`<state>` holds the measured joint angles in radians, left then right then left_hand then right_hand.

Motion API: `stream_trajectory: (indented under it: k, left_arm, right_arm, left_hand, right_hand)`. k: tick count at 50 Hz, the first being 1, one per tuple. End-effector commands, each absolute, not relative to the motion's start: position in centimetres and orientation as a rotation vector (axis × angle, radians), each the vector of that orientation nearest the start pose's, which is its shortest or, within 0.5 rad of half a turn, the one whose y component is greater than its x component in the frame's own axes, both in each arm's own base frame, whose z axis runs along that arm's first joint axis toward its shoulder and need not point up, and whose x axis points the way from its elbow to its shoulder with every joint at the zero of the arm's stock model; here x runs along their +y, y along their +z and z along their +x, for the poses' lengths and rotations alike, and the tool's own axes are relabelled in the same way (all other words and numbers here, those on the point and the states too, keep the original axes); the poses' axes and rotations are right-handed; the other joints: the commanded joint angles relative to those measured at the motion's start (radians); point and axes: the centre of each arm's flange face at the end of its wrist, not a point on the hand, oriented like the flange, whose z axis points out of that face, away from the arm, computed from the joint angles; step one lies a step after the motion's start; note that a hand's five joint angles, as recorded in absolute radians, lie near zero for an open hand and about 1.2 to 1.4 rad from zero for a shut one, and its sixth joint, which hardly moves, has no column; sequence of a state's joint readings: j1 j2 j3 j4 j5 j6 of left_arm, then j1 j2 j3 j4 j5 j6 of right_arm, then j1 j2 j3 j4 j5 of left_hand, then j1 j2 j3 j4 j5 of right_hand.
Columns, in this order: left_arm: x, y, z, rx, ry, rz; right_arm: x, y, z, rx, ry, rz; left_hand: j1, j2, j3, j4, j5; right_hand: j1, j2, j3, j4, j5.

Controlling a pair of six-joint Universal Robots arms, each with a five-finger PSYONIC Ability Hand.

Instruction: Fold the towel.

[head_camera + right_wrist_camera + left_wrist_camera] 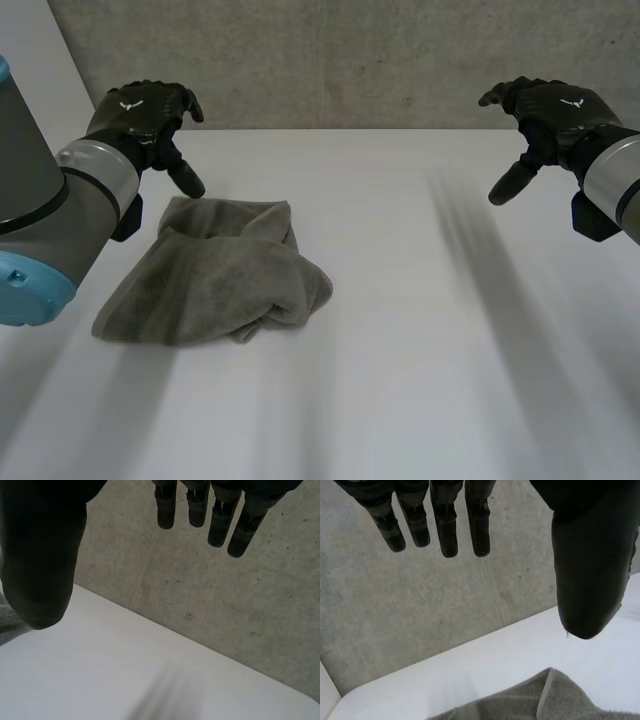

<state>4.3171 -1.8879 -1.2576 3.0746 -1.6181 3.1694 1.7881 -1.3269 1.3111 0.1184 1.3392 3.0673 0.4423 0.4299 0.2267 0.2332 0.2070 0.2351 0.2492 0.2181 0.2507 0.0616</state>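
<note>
The white table [430, 360] in front of me carries a grey towel [215, 275], which lies crumpled on its left half. The towel's near-left part spreads fairly flat, and its right end is bunched into thick, rumpled folds.

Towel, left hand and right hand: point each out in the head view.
towel [215, 275], head view, middle of the rumpled cloth.
left hand [140, 112], head view, back of the hand.
right hand [560, 108], head view, back of the hand.

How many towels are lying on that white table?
1. The grey towel lies bunched on the table beside the left hand, far from the right hand; its folds might hide another.
</note>
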Motion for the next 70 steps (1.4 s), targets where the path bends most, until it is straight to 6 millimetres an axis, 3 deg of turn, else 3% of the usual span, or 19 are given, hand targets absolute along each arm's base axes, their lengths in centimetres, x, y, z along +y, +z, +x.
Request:
stream_trajectory:
  k: [1,8,29,35,37,39,42,44,45,47,56,61,63,64,65,69,70]
  left_arm:
    - [-29.8,28.6,-26.1,2.441,-2.250,0.469]
    - [-29.8,28.8,-26.1,2.437,-2.256,0.470]
    - [-29.6,28.9,-26.1,2.433,-2.258,0.482]
    - [-29.7,28.0,-26.2,2.431,-2.231,0.517]
    - [-29.9,27.5,-26.4,2.430,-2.217,0.548]
    - [-30.7,25.3,-27.1,2.448,-2.148,0.666]
    - [-31.1,24.0,-27.4,2.458,-2.102,0.735]
    - [-32.3,21.5,-27.0,2.475,-2.009,0.806]
    - [-32.4,21.5,-27.0,2.475,-2.009,0.807]
    - [-33.8,19.2,-26.1,2.511,-1.923,0.806]
    - [-34.7,15.7,-25.8,2.571,-1.818,0.806]
    - [-34.8,14.3,-25.8,2.596,-1.769,0.807]
    - [-34.5,13.9,-26.0,2.608,-1.758,0.825]
    - [-34.5,13.9,-26.1,2.608,-1.758,0.825]
    - [-34.2,13.9,-26.4,2.609,-1.760,0.838]
    - [-33.4,14.4,-27.3,2.607,-1.777,0.865]
    - [-32.5,15.1,-28.4,2.595,-1.812,0.906]
  right_arm:
    - [-31.0,30.7,22.4,2.024,-1.976,-0.521]
    - [-31.3,31.1,22.2,1.970,-2.068,-0.488]
    - [-31.3,31.2,22.1,1.970,-2.069,-0.485]
    - [-31.2,30.9,22.4,1.968,-2.055,-0.515]
    - [-31.3,30.7,22.3,1.977,-2.049,-0.515]
    - [-31.3,30.4,22.3,1.987,-2.041,-0.519]
    - [-31.4,30.0,22.4,1.996,-2.031,-0.532]
    - [-31.6,29.4,22.5,2.013,-2.016,-0.538]
    - [-31.8,29.1,22.5,2.023,-2.007,-0.540]
    - [-31.9,28.8,22.6,2.029,-2.001,-0.540]
    - [-32.1,28.2,22.7,2.045,-1.980,-0.546]
    - [-32.1,27.9,22.7,2.053,-1.972,-0.546]
    - [-32.1,27.9,22.7,2.053,-1.972,-0.546]
    - [-32.0,27.9,22.7,2.056,-1.969,-0.546]
    - [-32.0,27.9,22.7,2.056,-1.969,-0.546]
    - [-32.0,28.0,22.7,2.053,-1.972,-0.546]
    - [-32.1,28.0,22.6,2.055,-1.974,-0.543]
  left_hand:
    - [-0.064,-0.052,-0.052,-0.059,-0.004]
    - [-0.070,-0.058,-0.052,-0.059,-0.010]
    - [-0.073,-0.061,-0.052,-0.059,-0.012]
    - [-0.135,-0.122,-0.052,-0.059,-0.074]
    - [-0.155,-0.143,-0.052,-0.059,-0.095]
    - [-0.155,-0.143,-0.052,-0.059,-0.095]
    - [-0.158,-0.146,-0.052,-0.059,-0.098]
    - [-0.161,-0.149,-0.052,-0.059,-0.101]
    - [-0.161,-0.149,-0.052,-0.059,-0.101]
    - [-0.161,-0.149,-0.052,-0.059,-0.101]
    - [-0.152,-0.140,-0.052,-0.059,-0.092]
    - [0.068,0.080,-0.052,-0.059,0.128]
    - [0.651,0.664,-0.052,-0.059,0.712]
    - [0.655,0.667,-0.052,-0.059,0.716]
    - [0.951,0.963,-0.052,-0.059,1.012]
    - [0.954,0.966,-0.052,-0.059,1.015]
    - [0.954,0.966,-0.052,-0.059,1.015]
  right_hand:
    - [-0.061,-0.075,-0.044,-0.076,-0.062]
    - [-0.061,-0.075,-0.044,-0.076,-0.062]
    - [-0.061,-0.075,-0.044,-0.076,-0.062]
    - [-0.061,-0.075,-0.044,-0.076,-0.062]
    - [-0.061,-0.075,-0.044,-0.076,-0.062]
    - [-0.061,-0.075,-0.044,-0.076,-0.062]
    - [-0.061,-0.075,-0.044,-0.076,-0.062]
    - [-0.061,-0.075,-0.044,-0.076,-0.062]
    - [-0.061,-0.075,-0.044,-0.076,-0.062]
    - [-0.061,-0.075,-0.044,-0.076,-0.062]
    - [-0.061,-0.075,-0.044,-0.076,-0.062]
    - [-0.061,-0.075,-0.044,-0.076,-0.062]
    - [-0.061,-0.075,-0.044,-0.076,-0.062]
    - [-0.061,-0.075,-0.044,-0.076,-0.062]
    - [-0.061,-0.075,-0.044,-0.076,-0.062]
    - [-0.061,-0.075,-0.044,-0.076,-0.062]
    - [-0.061,-0.075,-0.044,-0.076,-0.062]
